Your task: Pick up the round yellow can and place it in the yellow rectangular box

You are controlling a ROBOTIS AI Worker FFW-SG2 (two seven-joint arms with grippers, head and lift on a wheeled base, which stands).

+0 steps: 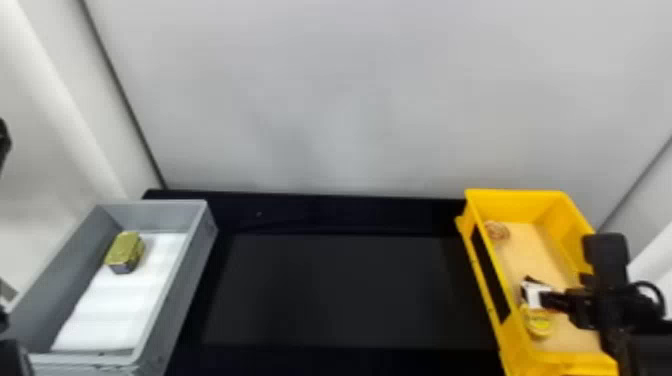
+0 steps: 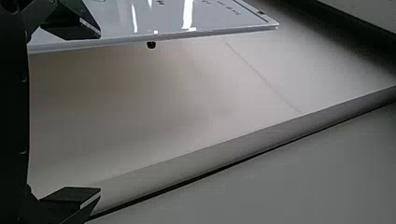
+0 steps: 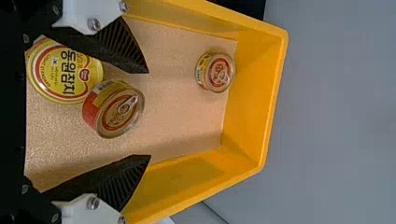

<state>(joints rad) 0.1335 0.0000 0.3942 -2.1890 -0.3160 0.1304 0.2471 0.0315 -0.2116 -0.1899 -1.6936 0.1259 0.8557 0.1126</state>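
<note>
Pale wall (image 1: 320,100) backs the desk (image 1: 330,290). Round yellow can (image 3: 63,74) lies in the yellow box (image 3: 254,88) beside another can (image 3: 116,112). Left gripper (image 2: 100,112), right gripper (image 3: 149,114): jaws apart. I judge placement complete; next, raise the right clear.

Black table (image 1: 325,290): two boxes borne, set well apart.
Yellow rectangular box (image 1: 515,204) noted directly beneath the open fingers of the right gripper (image 1: 557,287); grey box (image 1: 189,285) noted well to the left of those fingers, at the table's other end. Bare dark surface, between the boxes, begins just left of the fingers' position.
</note>
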